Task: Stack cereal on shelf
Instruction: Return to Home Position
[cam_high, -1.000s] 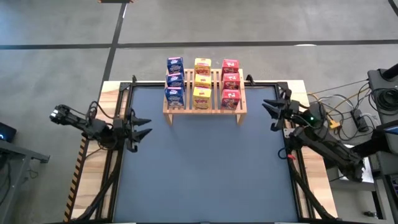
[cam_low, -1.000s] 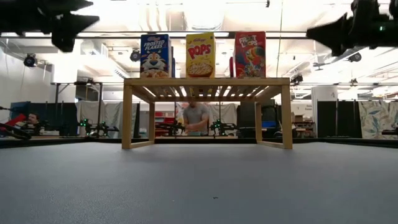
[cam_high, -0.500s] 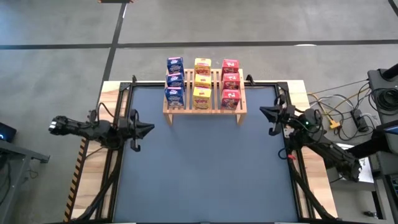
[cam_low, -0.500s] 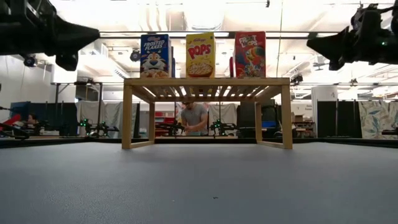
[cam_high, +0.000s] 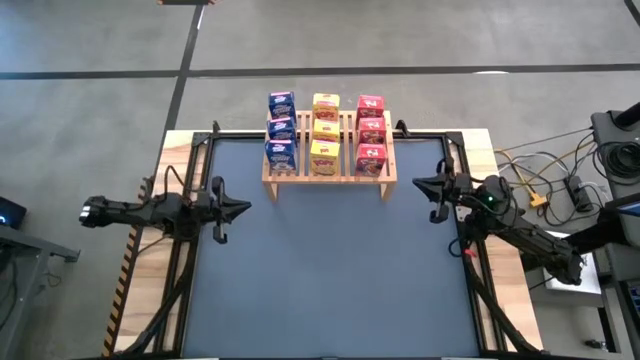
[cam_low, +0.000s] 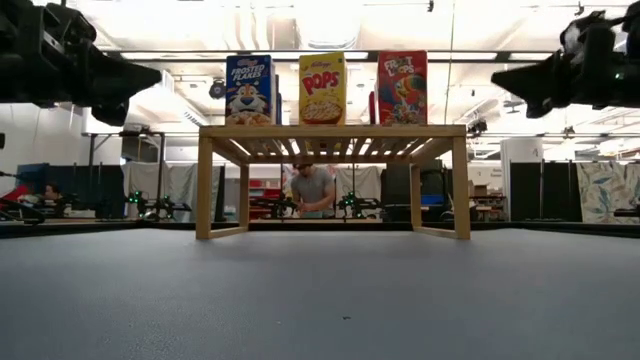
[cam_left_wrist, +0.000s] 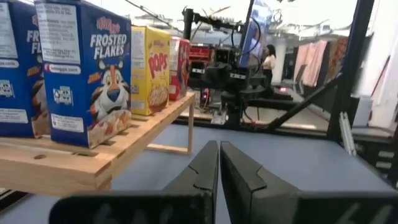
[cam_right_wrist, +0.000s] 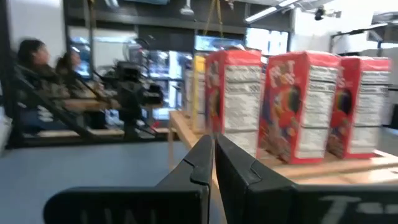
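All nine boxes of cereal (cam_high: 325, 108) stand on the shelf (cam_high: 330, 180), which sits at the far middle of the tabletop (cam_high: 330, 280). They form three front-to-back columns: the blue boxes (cam_high: 281, 128) on the left, the yellow boxes (cam_high: 325, 131) in the middle and the red boxes (cam_high: 371, 131) on the right. Each column runs in a straight line, and no box lies on the tabletop (so the stacking itself looks finished).

The left gripper (cam_high: 241, 208) hovers over the left edge of the tabletop, well apart from the shelf and pointing inward. Its fingers (cam_left_wrist: 200, 174) are pressed together and hold nothing. The right gripper (cam_high: 418, 185) hangs over the right edge, near the shelf's right end but not touching it. Its fingers (cam_right_wrist: 198, 168) are likewise pressed together and empty.

With every box placed and both arms out at the sides, the step in hand appears to be the retreat to the rest pose. The next move probably calls for each arm to draw back toward its own base and fold down, fingers kept together. The right arm should stay clear of the shelf's right legs and the red boxes, since a brush there could knock the column out of line. In the low view a person (cam_low: 316, 190) shows in the room beyond, seen under the shelf and far from the tabletop.
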